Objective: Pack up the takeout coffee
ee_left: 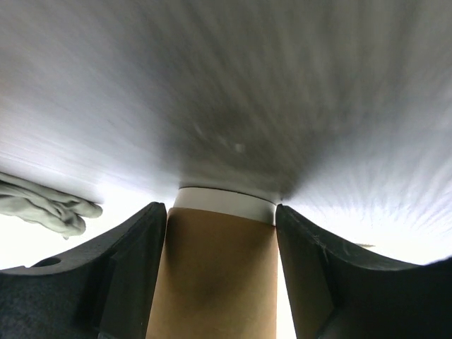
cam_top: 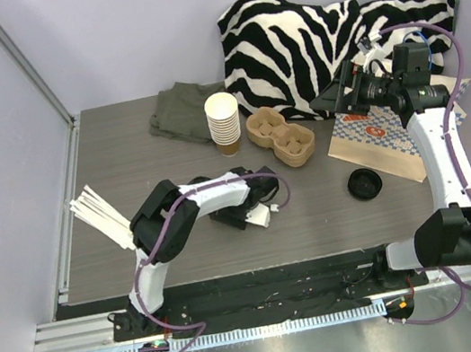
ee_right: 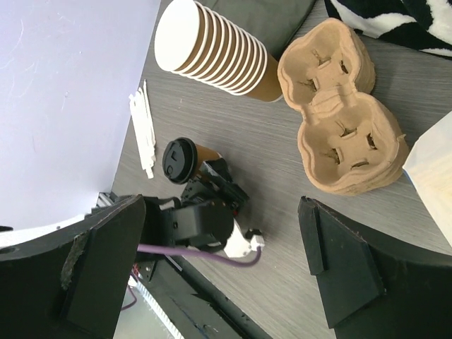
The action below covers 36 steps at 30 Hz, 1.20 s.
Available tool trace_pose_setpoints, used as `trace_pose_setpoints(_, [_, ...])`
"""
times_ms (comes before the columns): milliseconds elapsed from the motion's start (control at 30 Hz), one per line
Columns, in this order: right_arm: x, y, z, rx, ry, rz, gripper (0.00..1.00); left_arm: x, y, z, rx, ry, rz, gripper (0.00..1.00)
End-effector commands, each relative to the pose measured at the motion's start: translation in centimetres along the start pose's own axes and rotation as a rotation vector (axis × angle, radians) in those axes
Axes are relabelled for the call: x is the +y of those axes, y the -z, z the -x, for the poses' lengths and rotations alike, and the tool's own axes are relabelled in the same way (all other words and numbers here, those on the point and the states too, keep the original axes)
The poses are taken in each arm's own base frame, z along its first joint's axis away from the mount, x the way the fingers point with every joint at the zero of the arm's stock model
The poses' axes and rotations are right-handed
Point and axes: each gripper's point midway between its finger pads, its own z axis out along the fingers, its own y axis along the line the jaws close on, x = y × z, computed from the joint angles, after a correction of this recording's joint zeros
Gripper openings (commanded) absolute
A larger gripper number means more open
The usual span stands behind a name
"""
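The takeout coffee cup has a brown body and a black lid. It sits on the table at the end of the left arm. My left gripper is shut on its body. In the left wrist view both fingers press the brown body under its pale rim, and the lid is hidden. In the top view the left gripper and arm cover most of the cup. My right gripper is open and empty, held high over the paper bag, and it also shows in its own wrist view.
A tall stack of cups and a pulp cup carrier stand at the back middle. A loose black lid lies front right. White sticks lie at the left. An olive cloth and a zebra cloth lie at the back.
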Motion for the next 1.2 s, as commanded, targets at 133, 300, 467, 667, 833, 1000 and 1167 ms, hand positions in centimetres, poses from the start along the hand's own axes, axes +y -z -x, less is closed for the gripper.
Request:
trace_pose_setpoints(133, [1.0, 0.2, 0.6, -0.03, 0.024, 0.042, 1.0, 1.4, -0.9, -6.3, 0.028, 0.028, 0.042, 0.68])
trace_pose_setpoints(300, [0.9, 0.1, 0.5, -0.028, 0.02, 0.043, 1.0, 1.8, -3.0, -10.5, 0.048, 0.048, 0.042, 0.68])
trace_pose_setpoints(467, [0.9, 0.0, 0.7, -0.032, 0.013, 0.048, 1.0, 1.6, -5.6, -14.5, 0.079, 0.072, 0.028, 0.7])
trace_pose_setpoints(667, [1.0, 0.0, 0.8, -0.036, 0.019, 0.056, 1.0, 2.5, -8.6, -18.7, 0.084, 0.122, 0.036, 0.72])
trace_pose_setpoints(833, [1.0, -0.1, 0.8, -0.034, 0.018, 0.057, 1.0, 3.1, -10.6, -22.0, 0.074, 0.159, 0.04, 0.72])
trace_pose_setpoints(1000, [1.1, -0.1, 0.9, -0.037, 0.026, 0.059, 1.0, 3.8, -12.4, -25.0, 0.087, 0.181, 0.042, 0.73])
trace_pose_setpoints(1167, [1.2, -0.1, 1.0, -0.036, 0.035, 0.062, 1.0, 4.3, -13.0, -26.6, 0.083, 0.214, 0.031, 0.76])
